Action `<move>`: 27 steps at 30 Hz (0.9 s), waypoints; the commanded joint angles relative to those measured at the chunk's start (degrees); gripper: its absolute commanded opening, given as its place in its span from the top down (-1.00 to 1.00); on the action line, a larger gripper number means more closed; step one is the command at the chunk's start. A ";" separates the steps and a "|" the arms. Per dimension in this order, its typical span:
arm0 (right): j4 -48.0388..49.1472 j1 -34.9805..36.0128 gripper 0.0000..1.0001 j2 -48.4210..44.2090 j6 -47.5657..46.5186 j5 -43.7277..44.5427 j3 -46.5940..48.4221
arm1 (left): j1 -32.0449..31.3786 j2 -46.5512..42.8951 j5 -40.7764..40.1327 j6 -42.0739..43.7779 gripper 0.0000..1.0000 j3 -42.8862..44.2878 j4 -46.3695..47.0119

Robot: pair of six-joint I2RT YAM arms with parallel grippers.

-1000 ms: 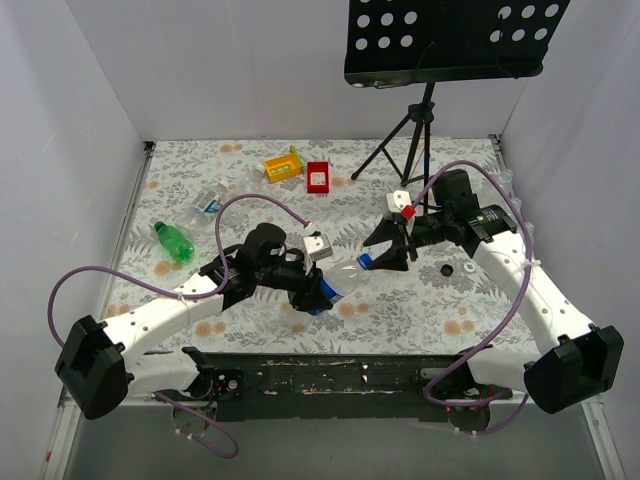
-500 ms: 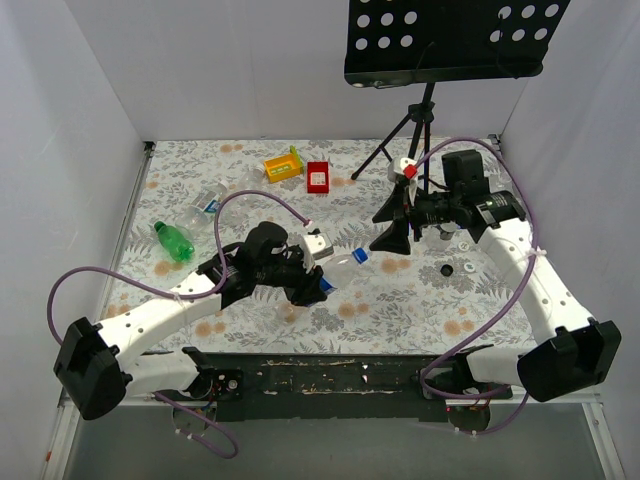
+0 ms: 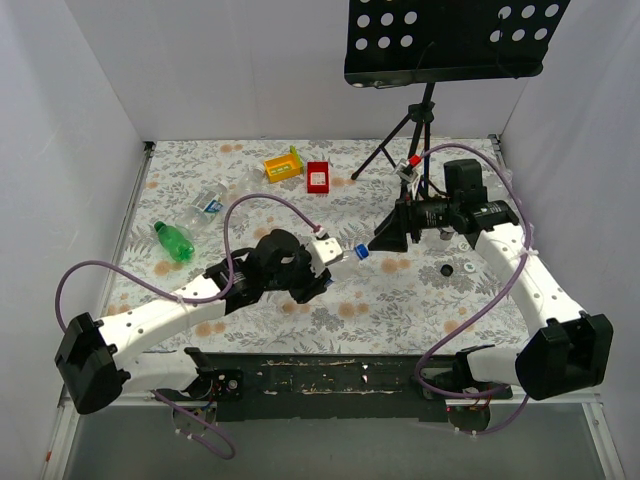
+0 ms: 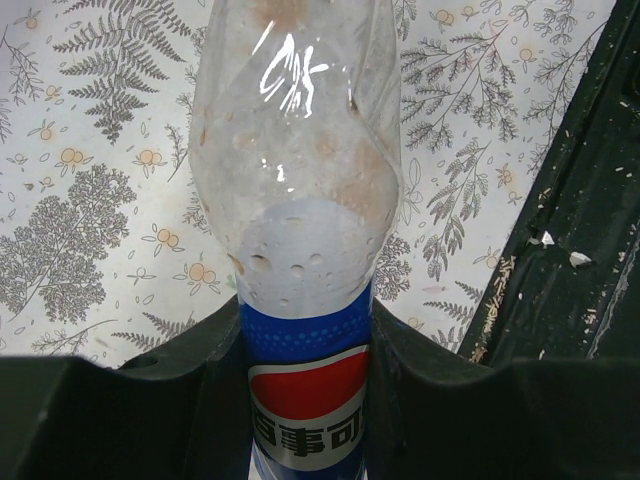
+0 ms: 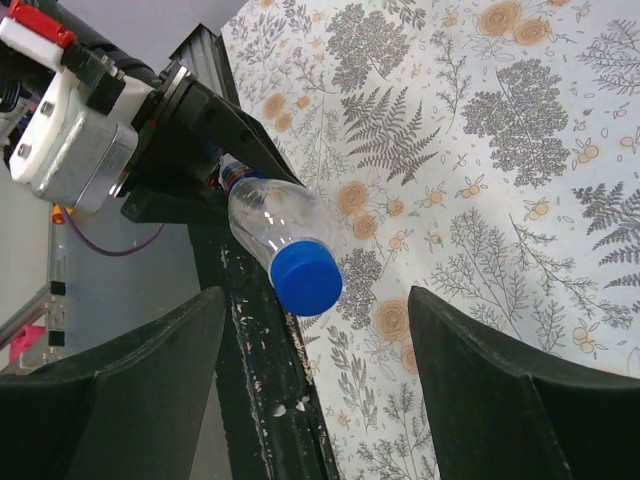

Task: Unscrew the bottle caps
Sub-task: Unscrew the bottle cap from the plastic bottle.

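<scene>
My left gripper (image 3: 315, 275) is shut on a clear Pepsi bottle (image 4: 300, 200), its black fingers (image 4: 150, 400) pressed on either side of the blue label. The bottle is tilted above the table, cap end up, and points right. A blue bottle cap (image 5: 307, 280) sits on its neck, also visible from above (image 3: 361, 252). My right gripper (image 3: 385, 240) faces that cap from the right, a short way off. It is open, with wide jaws either side of the cap in the right wrist view (image 5: 315, 335), touching nothing.
A green bottle (image 3: 173, 240) and clear bottles (image 3: 205, 205) lie at the left. A yellow box (image 3: 283, 165) and a red box (image 3: 318, 177) sit at the back. A tripod (image 3: 410, 140) stands at the back right. Two small loose caps (image 3: 447, 270) lie under my right arm.
My right gripper has opened and moved slightly toward the back of the table. My left arm has shifted the bottle slightly toward the back. The blue cap stays on the neck.
</scene>
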 commanded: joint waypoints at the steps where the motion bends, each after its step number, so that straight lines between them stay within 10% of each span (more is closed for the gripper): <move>1: 5.69 -0.08 -0.61 1.10 7.91 -1.49 -1.20 | -1.60 1.17 -4.14 1.29 0.91 3.21 2.18; 14: 2.27 2.91 -0.39 2.68 5.99 0.97 -2.78 | -3.18 3.02 -6.26 0.50 0.91 4.00 3.33; 27: -0.89 3.35 0.75 2.60 -4.87 -7.62 -0.07 | -3.10 0.04 -2.49 -0.21 0.91 1.02 5.34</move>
